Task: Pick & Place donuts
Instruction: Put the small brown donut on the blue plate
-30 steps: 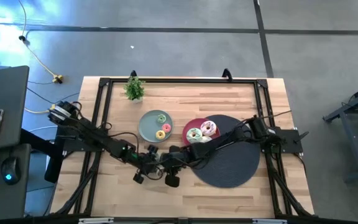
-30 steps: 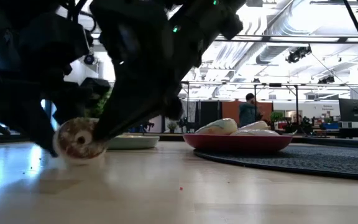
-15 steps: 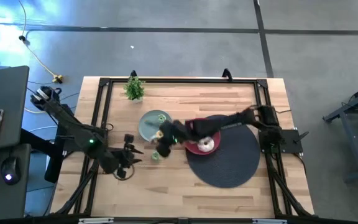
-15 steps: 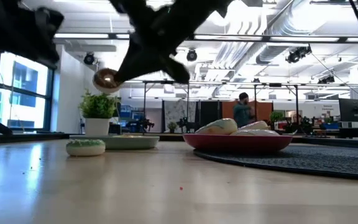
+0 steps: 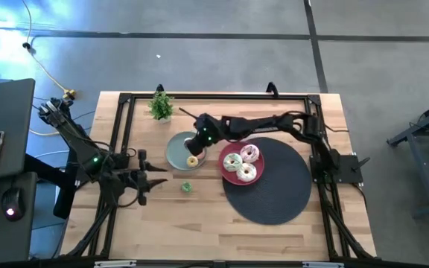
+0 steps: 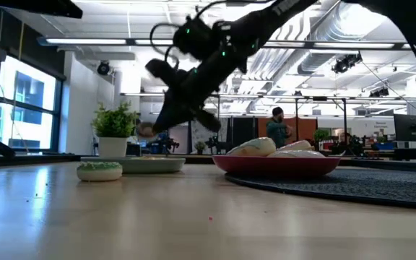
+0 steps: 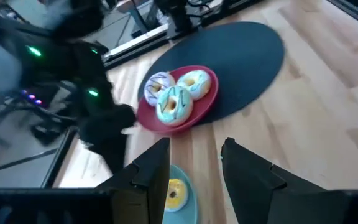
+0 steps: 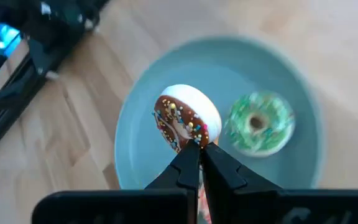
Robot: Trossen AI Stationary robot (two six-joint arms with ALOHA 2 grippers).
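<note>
Right wrist view says it best: my right gripper [image 8: 199, 148] is pinched tight on a chocolate-iced sprinkled donut [image 8: 185, 122], dangling it over the grey-green plate [image 8: 142, 118], green mini donut [image 8: 258, 122] just beside. My left gripper [image 7: 194, 158] hangs half open, empty.

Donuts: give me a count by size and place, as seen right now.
Large donuts on the red plate: 3
Small donuts on the grey-green plate: 3
Sprinkled small donut in the right tool: 1
Small green donut on the table: 1
Total: 8
</note>
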